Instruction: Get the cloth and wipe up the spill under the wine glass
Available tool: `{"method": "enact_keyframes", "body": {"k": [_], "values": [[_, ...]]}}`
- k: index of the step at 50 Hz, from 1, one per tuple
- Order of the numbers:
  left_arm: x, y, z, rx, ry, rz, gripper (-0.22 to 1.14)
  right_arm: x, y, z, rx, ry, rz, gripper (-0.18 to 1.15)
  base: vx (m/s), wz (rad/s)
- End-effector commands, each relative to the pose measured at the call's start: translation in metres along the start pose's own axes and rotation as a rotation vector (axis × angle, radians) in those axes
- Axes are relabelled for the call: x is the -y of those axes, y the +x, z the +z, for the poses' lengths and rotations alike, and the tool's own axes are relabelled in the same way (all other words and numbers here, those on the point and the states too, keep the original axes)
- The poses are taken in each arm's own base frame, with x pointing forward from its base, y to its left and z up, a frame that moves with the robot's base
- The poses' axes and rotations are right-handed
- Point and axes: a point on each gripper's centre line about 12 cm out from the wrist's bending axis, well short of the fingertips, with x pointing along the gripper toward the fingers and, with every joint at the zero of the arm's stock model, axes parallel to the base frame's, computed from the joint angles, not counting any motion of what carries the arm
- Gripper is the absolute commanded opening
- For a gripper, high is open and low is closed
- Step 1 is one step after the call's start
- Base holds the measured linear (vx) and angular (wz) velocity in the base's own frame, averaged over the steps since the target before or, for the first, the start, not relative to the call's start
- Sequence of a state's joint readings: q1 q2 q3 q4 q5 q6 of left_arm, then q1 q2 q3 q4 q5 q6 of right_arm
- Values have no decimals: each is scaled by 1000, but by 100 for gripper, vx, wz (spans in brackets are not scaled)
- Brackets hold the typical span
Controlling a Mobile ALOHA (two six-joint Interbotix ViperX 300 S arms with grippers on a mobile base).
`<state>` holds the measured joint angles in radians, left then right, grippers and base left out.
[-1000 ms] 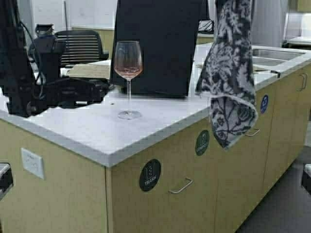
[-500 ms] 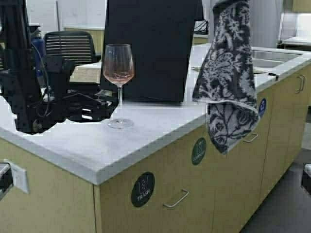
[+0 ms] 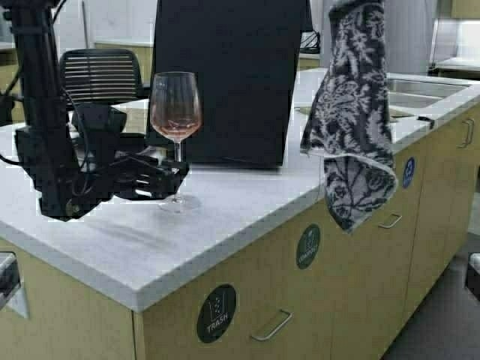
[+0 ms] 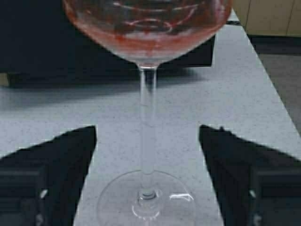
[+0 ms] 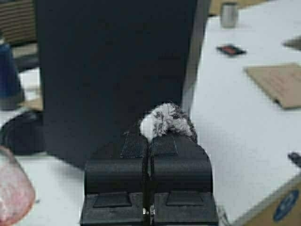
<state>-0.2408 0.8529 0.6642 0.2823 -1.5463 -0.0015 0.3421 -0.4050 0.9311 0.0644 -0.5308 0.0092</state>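
The wine glass is our landmark here: it's standing upright on the white speckled countertop, pinkish residue in the bowl, foot flat on the surface. Our left gripper sits low right at the stem, and in the left wrist view the two dark fingers are spread wide on either side of the stem without touching it, so nothing's grabbed there. Off to the right of the glass and way higher up, the cloth hangs limp past the counter's front edge, dark grey with the white floral print. We've got it pinched in the right gripper; the right wrist view shows the pads pressed tight together with just a fuzzy tuft of cloth poking out between them. Directly behind the glass there's a big black box standing on the counter. Further right of the glass, past the cloth, a steel sink is set into the top. Behind the glass to the left there's a mesh office chair. Below the glass, the cabinet front is pale wood with a round trash sticker and wire handles.
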Motion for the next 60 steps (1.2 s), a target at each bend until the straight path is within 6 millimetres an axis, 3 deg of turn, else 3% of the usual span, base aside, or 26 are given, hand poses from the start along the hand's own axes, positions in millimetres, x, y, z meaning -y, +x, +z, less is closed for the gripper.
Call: {"method": "enact_keyframes", "body": {"k": [1,21,25,36,47,54,60], "values": [[5,16,6,33,-5,-23,98,-2,2,14,49,0,6,6,9,0],[16,34,10,51,-13,-59,95,-2,3,13,46,1,6,6,8,0],[19,33,11,47,-15,-65,87,-2,3,13,47,2,7,6,6,0],[29,31,24,59,-16,-89,45,-3,13,22,65,42,8,6,5,-1],[29,30,62,119,-30,-92,26,-6,60,29,83,137,15,6,2,0],[29,26,102,183,-31,-93,25,-20,96,19,66,126,57,6,1,0],[30,20,137,222,-30,-94,25,-40,126,0,28,89,115,6,0,0]]}}
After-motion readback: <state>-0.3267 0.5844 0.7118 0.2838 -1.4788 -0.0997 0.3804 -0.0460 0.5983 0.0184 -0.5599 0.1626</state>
